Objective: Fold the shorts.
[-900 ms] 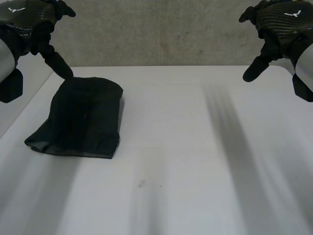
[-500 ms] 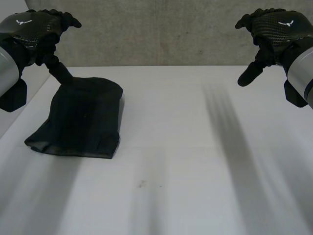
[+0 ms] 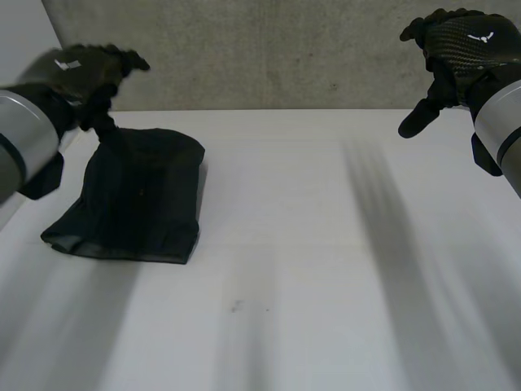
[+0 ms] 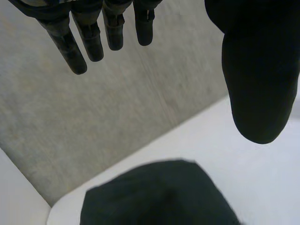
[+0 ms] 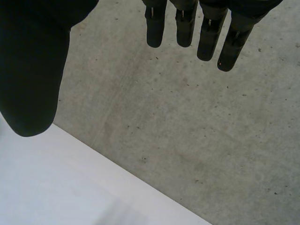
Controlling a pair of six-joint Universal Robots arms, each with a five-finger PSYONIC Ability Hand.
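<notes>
**Operator:** Where are the shorts?

**Spotter:** Your shorts lie as a compact dark bundle near the far left corner of the white table. As far as I can judge, they're already doubled over.

**Operator:** And the hands?

**Spotter:** Your left hand hangs over the bundle's far left corner, fingers straight, thumb spread, holding nothing. Your right hand is up over the table's far right edge, well apart from the cloth, fingers straight and empty too.

**Operator:** What can go wrong?

**Spotter:** If you lower the left thumb carelessly, it may catch the top layer and drag the fold open. It could also nudge the bundle toward the left edge, which is near. If you need another fold, one hand alone would likely skew the layers, so bring the right hand across first.
</notes>
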